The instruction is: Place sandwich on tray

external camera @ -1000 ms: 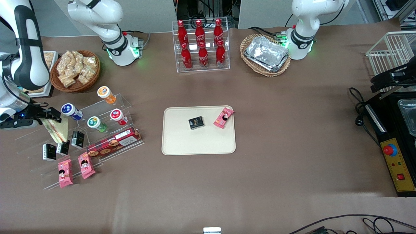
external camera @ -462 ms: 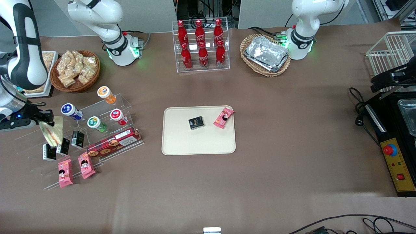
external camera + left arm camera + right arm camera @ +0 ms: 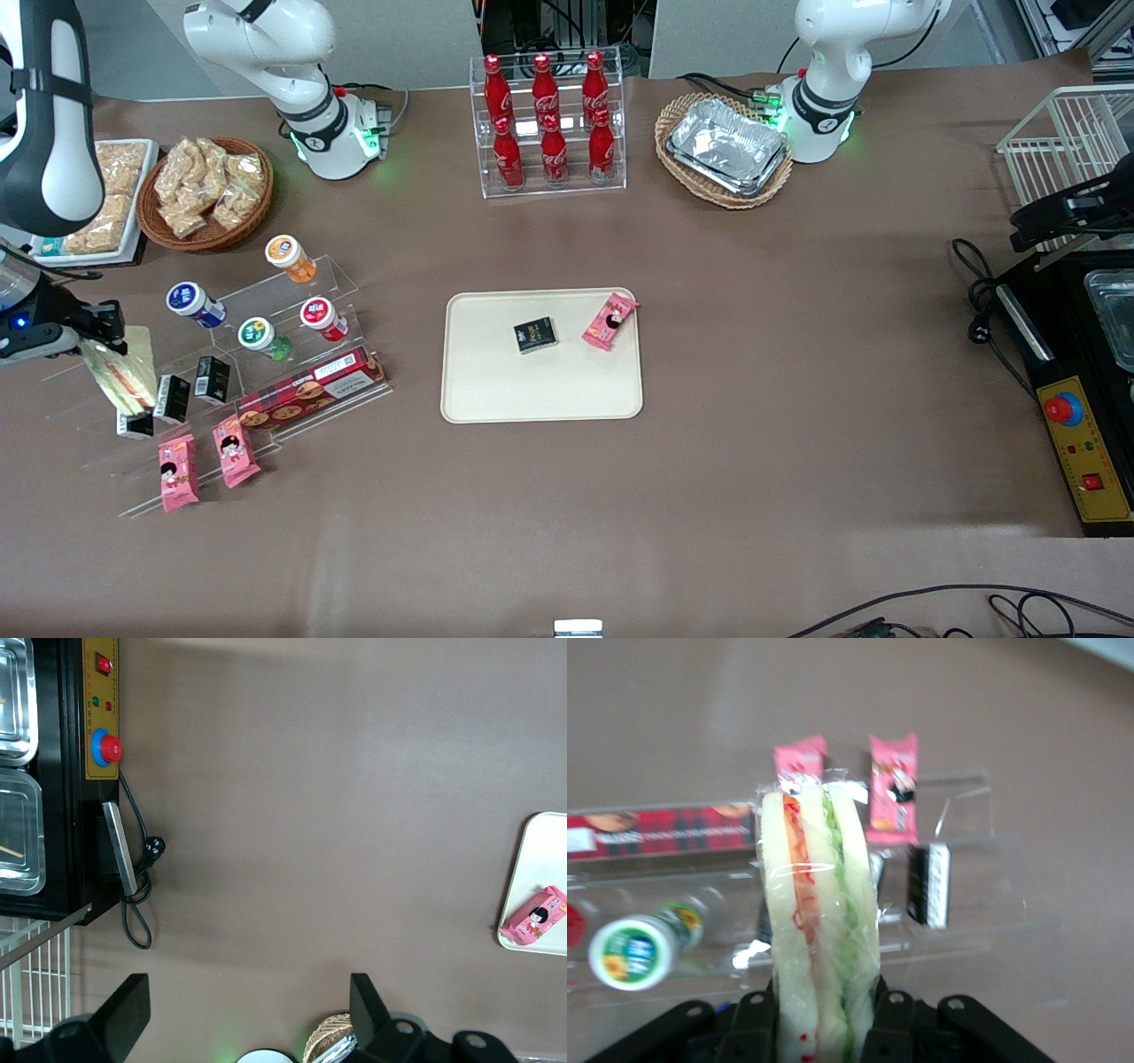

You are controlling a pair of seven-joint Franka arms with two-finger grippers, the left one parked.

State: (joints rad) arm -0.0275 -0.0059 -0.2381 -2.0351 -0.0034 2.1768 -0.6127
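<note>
Since one second earlier, gripper (image 3: 89,330) and sandwich (image 3: 120,377) had shifted toward the working arm's end of the table, away from the tray (image 3: 540,390). Gripper: clamped on the sandwich (image 3: 819,939), fingers (image 3: 890,1028) pressed against both bread faces. Sandwich: held above the clear display stand (image 3: 221,381), over the black boxes (image 3: 173,399). Tray: mid-table, well apart, carrying one black box (image 3: 535,334) and one pink packet (image 3: 609,321).

Counted: six bottles (image 3: 545,115), four cans (image 3: 257,337), three pink packets (image 3: 609,322), seemingly four black boxes (image 3: 535,335), two baskets (image 3: 257,208), one tray (image 3: 540,390), one sandwich (image 3: 120,377) pinched in one gripper (image 3: 104,332) above the rack (image 3: 345,275).
</note>
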